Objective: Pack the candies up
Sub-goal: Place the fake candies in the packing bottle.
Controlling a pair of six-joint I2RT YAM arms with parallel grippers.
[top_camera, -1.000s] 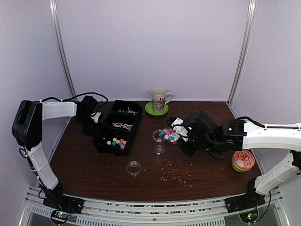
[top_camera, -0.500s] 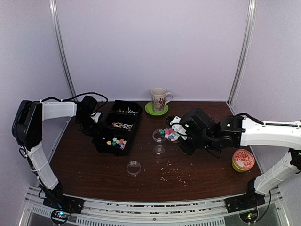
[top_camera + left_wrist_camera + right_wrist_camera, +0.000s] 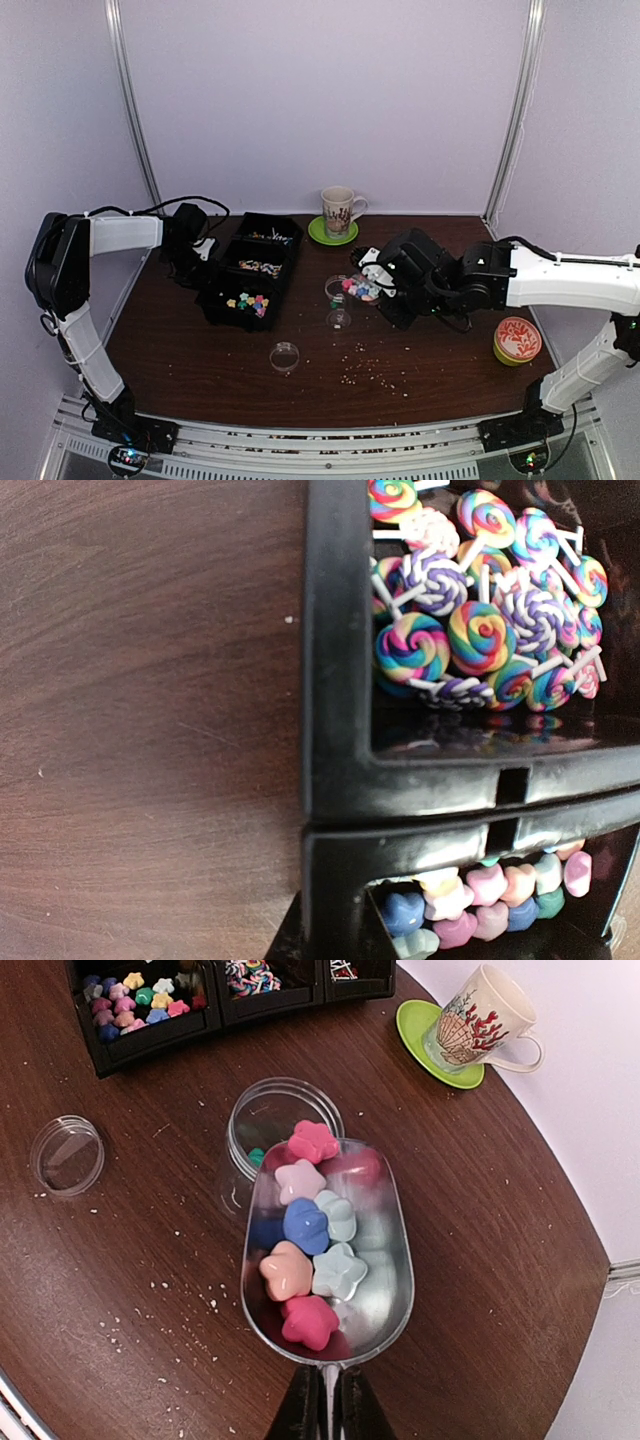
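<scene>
My right gripper [image 3: 330, 1412] is shut on the thin handle of a metal scoop [image 3: 372, 1260]. The scoop carries several star-shaped candies [image 3: 305, 1225] in pink, blue, peach and pale green. Its tip hangs over the mouth of a clear jar [image 3: 283, 1110], with one green piece inside. In the top view the scoop [image 3: 360, 288] is right of the jar [image 3: 335, 288]. My left gripper [image 3: 345, 945] is shut on a wall of the black tray [image 3: 340, 680], which holds lollipops [image 3: 480, 620] and star candies [image 3: 490, 900].
A clear lid [image 3: 67, 1154] lies left of the jar. Mug [image 3: 340, 210] on green saucer [image 3: 333, 232] at the back. Orange-patterned tin [image 3: 517, 340] at the right. Pale crumbs [image 3: 375, 372] dot the table.
My right arm still holds the loaded scoop in the same place over the jar. The left arm and tray have not moved.
</scene>
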